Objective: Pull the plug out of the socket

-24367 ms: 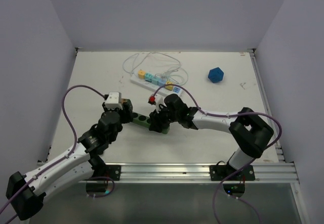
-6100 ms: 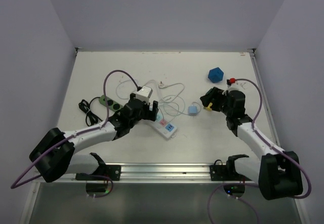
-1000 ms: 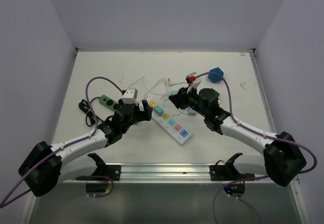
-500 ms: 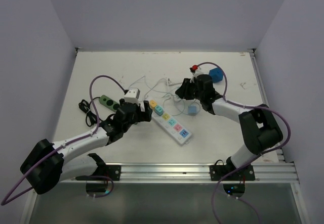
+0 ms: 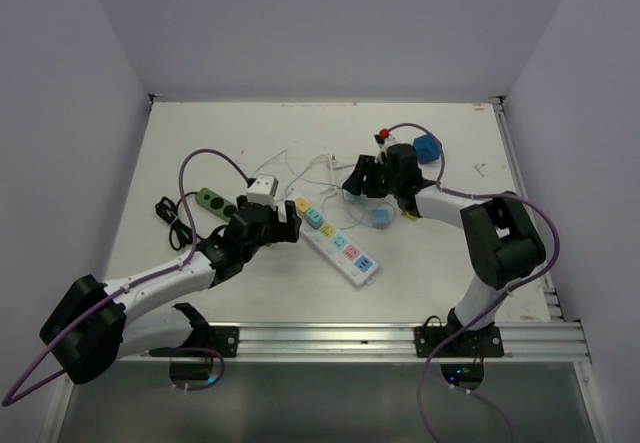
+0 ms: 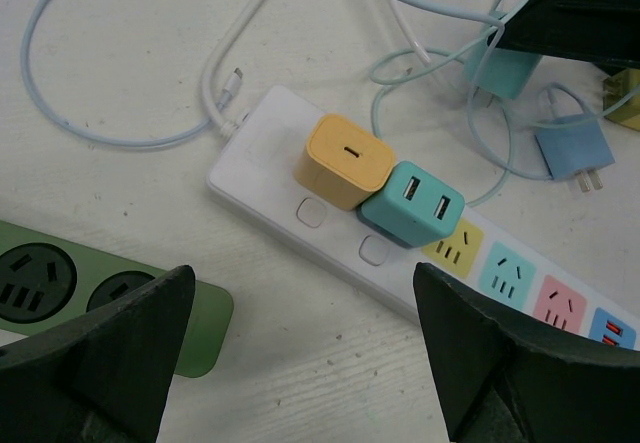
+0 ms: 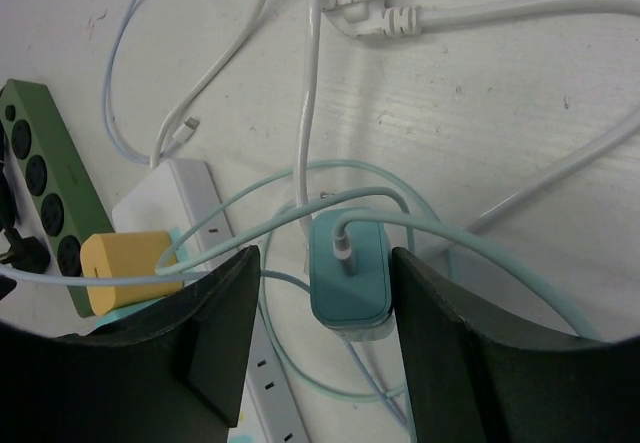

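Straddling teal plug (image 7: pixel 348 263), right tool (image 7: pixel 325 263) gapes; perhaps touching.

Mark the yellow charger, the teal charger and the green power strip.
yellow charger (image 6: pixel 343 160), left wrist view, top face.
teal charger (image 6: pixel 413 203), left wrist view, top face.
green power strip (image 6: pixel 80 263), left wrist view, face between two sockets.

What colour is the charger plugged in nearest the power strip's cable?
The charger is yellow; left wrist view.
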You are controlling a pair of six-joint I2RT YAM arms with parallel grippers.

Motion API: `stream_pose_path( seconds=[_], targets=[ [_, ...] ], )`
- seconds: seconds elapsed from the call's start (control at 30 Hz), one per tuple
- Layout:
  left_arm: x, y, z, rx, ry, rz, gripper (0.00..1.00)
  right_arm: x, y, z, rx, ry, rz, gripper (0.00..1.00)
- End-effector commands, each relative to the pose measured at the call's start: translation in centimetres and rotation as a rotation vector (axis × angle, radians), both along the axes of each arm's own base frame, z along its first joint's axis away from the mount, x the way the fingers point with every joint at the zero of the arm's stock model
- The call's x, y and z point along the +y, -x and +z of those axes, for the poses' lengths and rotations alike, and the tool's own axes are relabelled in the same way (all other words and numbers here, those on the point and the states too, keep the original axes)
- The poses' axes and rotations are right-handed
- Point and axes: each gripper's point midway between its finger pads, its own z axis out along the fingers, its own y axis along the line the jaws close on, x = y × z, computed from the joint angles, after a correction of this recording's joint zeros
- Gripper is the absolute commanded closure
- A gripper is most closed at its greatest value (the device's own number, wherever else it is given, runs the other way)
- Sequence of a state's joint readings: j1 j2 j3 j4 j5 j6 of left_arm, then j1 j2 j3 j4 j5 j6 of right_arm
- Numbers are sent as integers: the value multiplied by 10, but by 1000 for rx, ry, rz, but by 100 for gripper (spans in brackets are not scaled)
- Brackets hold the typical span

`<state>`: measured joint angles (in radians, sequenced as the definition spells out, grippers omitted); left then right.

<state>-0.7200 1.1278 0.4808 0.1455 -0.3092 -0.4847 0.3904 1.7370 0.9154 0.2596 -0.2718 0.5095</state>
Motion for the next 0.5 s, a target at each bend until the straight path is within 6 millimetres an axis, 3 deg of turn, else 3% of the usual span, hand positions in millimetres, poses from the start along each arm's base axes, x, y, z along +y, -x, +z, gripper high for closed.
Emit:
stream_pose_path(
  seconds=[0.0, 0.33, 0.47],
  targets=[
    [-1, -6, 13, -40, 12, -11, 5, 6, -9, 37, -65, -28, 25, 41],
    [-1, -7, 11, -32, -1, -12, 5, -11, -4, 67, -89, 84, 26, 39],
    [-2, -9, 13, -34, 2, -11, 5, -11, 7, 79, -97, 90, 68, 39]
  ],
)
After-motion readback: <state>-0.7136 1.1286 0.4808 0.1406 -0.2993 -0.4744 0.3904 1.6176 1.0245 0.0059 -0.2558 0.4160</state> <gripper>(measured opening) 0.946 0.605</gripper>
